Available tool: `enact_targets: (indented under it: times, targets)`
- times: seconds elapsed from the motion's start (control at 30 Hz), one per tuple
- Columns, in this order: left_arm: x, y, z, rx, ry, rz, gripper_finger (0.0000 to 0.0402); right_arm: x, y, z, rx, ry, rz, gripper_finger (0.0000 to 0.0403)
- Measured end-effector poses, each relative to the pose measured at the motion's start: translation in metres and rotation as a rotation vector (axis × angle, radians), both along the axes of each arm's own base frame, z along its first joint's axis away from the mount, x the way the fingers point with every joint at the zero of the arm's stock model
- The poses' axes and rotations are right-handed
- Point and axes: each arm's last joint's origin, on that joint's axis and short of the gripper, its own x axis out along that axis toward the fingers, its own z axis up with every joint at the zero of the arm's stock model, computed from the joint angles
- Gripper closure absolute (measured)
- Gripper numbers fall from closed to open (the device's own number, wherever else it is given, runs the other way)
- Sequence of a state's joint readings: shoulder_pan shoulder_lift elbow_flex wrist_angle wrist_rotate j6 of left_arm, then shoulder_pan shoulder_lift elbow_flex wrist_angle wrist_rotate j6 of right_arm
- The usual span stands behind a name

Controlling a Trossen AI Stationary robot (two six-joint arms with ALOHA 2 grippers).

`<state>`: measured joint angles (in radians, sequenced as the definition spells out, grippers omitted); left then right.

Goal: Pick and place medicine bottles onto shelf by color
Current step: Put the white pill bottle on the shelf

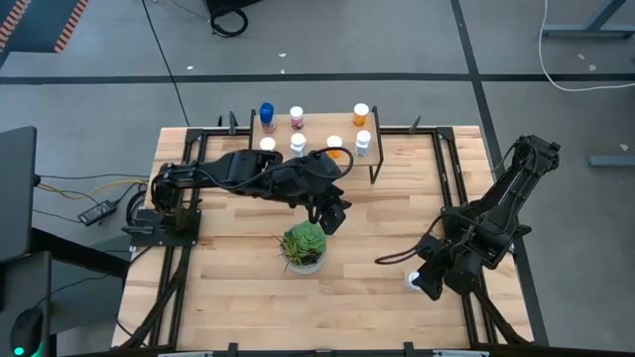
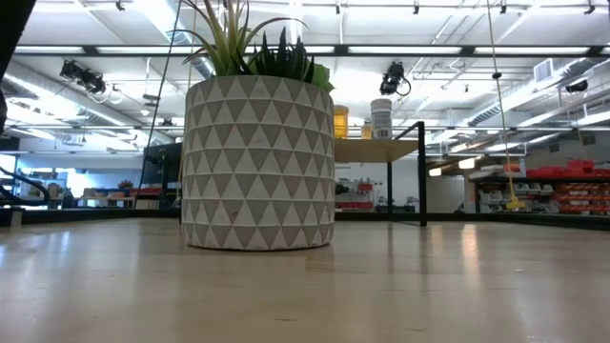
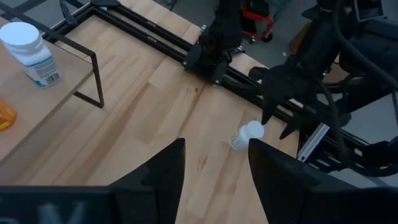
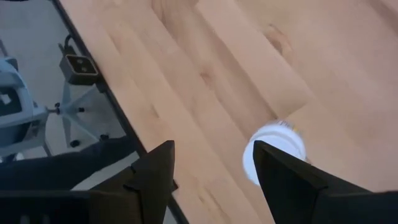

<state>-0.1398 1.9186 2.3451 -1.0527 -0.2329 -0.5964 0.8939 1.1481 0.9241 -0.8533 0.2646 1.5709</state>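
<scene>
Far edge of the table: the shelf [image 1: 342, 147] stands here, a light-wood board on thin black legs, with the medicine bottles on it.
Back row on the shelf: a blue bottle [image 1: 266, 114] at the left, a white-capped bottle with a pinkish label [image 1: 296, 119] beside it, and an orange bottle [image 1: 360, 115] toward the right.
Front row on the shelf: four white-capped bottles, at [image 1: 268, 146], [image 1: 298, 145], [image 1: 334, 146] and [image 1: 363, 143]; an orange shape shows beside the third one.
Left gripper [image 1: 332, 213]: reaches from the left base across the middle of the table and hangs just near of the shelf, above and just far-right of the potted plant [image 1: 304, 248]. In the left wrist view its fingers [image 3: 163, 171] stand apart with only bare tabletop between them.
Right gripper [image 1: 429, 281]: well above the near right part of the table, above and just beside the loose white bottle [image 1: 413, 280]. In the right wrist view its fingers [image 4: 155, 174] are apart and hold nothing; the white cap [image 4: 273, 152] lies beyond them, partly hidden by one finger.
Loose white bottle: on the tabletop [image 1: 238, 258], well apart from the shelf; whether it stands or lies I cannot tell.
Low view: the plant's patterned pot [image 2: 257, 162] fills the middle, with the shelf and two bottles behind it to the right.
</scene>
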Motion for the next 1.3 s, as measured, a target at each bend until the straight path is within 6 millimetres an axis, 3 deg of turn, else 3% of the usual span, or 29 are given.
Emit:
enact_targets:
  times: [0.2,0.63,1.1,1.3]
  targets:
    - [0.002,0.0,0.002,-0.004,-0.031,-0.001,0.0223,-0.002,0.003,0.001,0.001,-0.027,-0.023,0.017]
    - [0.002,-0.005,0.004,0.013,-0.051,-0.027,0.0224,-0.011,0.001,-0.005,-0.077,0.062,0.055,0.0072]
    - [0.002,-0.005,0.004,0.025,-0.048,-0.034,0.0226,0.003,0.025,-0.046,-0.231,0.206,0.089,0.0065]
    - [0.002,-0.005,0.004,0.026,-0.048,-0.035,0.0229,0.006,0.029,-0.052,-0.214,0.228,0.055,0.0065]
